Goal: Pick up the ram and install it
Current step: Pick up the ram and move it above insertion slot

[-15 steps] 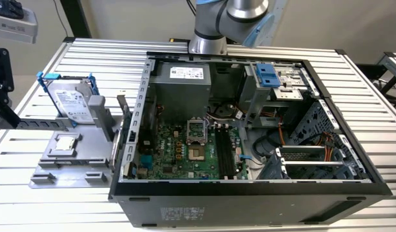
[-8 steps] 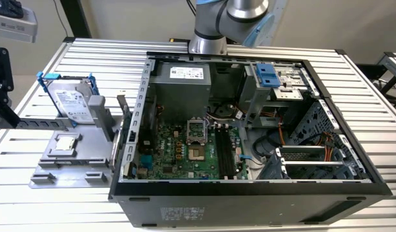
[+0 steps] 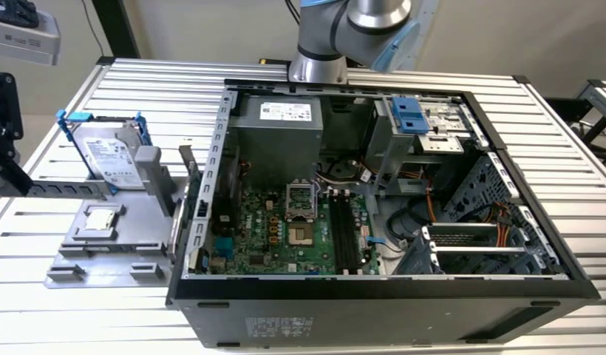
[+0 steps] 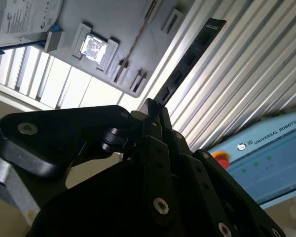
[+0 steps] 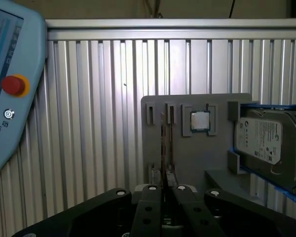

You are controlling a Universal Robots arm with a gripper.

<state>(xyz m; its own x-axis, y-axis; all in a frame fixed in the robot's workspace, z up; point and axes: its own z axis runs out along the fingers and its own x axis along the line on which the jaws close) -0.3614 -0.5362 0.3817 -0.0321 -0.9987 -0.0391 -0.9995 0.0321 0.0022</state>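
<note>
The ram [image 3: 72, 189] is a long thin grey stick held level above the table at the exterior view's left, its free end reaching toward the grey holder [image 3: 116, 248]. My gripper [image 3: 15, 180] is shut on its other end. In the second wrist view the ram [image 4: 187, 64] runs out from the black fingertips [image 4: 149, 118] as a dark strip with chips. The first wrist view shows the ram [image 5: 164, 143] edge-on between the fingers [image 5: 150, 195], lined up over the holder [image 5: 187, 158].
The open computer case [image 3: 382, 303] lies at the exterior view's right, with its motherboard [image 3: 273, 244] and long dark slots [image 3: 344, 233] exposed. The holder carries a hard drive [image 3: 111, 155] with blue brackets and a small square processor [image 3: 99, 220]. A blue teach pendant [image 5: 10, 89] lies on the ribbed table.
</note>
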